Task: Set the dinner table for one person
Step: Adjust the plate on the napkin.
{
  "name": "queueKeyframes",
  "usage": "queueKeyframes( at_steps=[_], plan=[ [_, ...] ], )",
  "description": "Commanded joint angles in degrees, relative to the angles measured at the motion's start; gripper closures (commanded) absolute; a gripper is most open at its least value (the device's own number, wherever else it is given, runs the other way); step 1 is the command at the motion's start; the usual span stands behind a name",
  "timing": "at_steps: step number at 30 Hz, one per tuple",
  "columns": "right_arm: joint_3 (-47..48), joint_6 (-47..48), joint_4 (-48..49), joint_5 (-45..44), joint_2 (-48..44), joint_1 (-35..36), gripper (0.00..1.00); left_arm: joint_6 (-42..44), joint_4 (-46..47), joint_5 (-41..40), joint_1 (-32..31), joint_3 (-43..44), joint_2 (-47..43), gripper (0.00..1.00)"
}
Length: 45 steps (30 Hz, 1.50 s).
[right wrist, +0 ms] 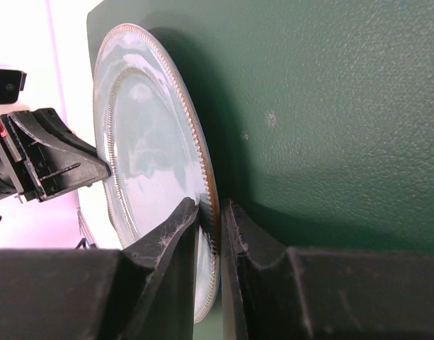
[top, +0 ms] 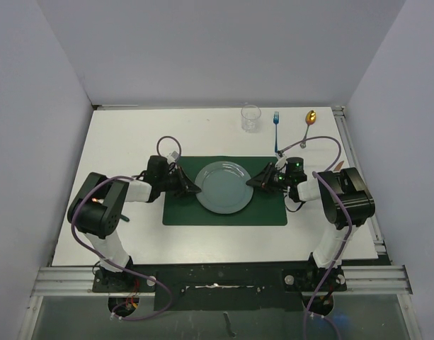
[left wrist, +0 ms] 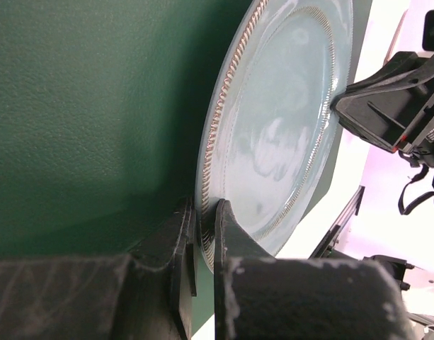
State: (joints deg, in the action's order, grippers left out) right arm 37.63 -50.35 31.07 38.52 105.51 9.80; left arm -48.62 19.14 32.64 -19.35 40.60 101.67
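W/ left fingers (left wrist: 238, 237) & right fingers (right wrist: 175, 244) each pinched narrow on opposite rims of plate (top: 224, 187), hold it level, centre over placemat (top: 270, 212), release both together.

You're in a robotics lab cell here, not a dining room: the white table (top: 132, 241) sits boxed in by plain blank walls (top: 217, 49) on three sides. An aluminium rail (top: 68, 280) runs along the near edge, the left arm (top: 107, 202) and right arm (top: 344, 195) are bolted there, and purple cables (top: 76, 225) loop off them. The green placemat (top: 181, 212), plate, glass, fork and spoon hint at dinner.
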Motion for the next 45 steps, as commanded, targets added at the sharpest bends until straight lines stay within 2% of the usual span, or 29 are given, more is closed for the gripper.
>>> queueKeyframes(
  at_steps=[1,14,15,17,20,24,31,38,45],
  plan=[
    [2.1,-0.1,2.1,3.6,-4.0,2.6,1.00,6.7,-2.6,5.2,-5.7,2.0,-1.2,1.00],
    [2.8,0.6,0.8,3.8,-3.5,2.6,1.00,12.2,-11.0,4.0,-6.4,4.2,0.5,1.00],
    [2.8,0.7,0.6,3.7,-3.5,2.6,1.00,12.9,-12.0,3.6,-6.4,4.5,0.5,0.98],
    [2.8,0.8,0.5,3.7,-3.5,2.6,1.00,14.3,-14.0,2.6,-6.4,4.9,0.4,0.86],
    [2.8,1.1,0.0,3.6,-3.6,2.6,0.99,15.4,-16.2,0.9,-6.4,5.0,-0.2,0.75],
    [3.1,1.8,-1.5,3.3,-4.4,2.3,0.89,16.4,-18.7,-1.0,-6.3,5.2,-1.4,0.67],
    [4.6,6.0,-8.6,1.1,-7.3,2.1,0.77,17.6,-21.8,-3.2,-5.9,6.4,-2.6,0.66],
    [5.8,10.3,-16.6,-2.3,-10.8,1.3,0.76,18.6,-24.1,-4.7,-4.3,6.2,-4.4,0.66],
    [5.8,11.8,-19.1,-2.6,-12.3,0.0,0.75,19.2,-25.1,-4.5,-2.6,5.8,-6.3,0.66]
  ],
)
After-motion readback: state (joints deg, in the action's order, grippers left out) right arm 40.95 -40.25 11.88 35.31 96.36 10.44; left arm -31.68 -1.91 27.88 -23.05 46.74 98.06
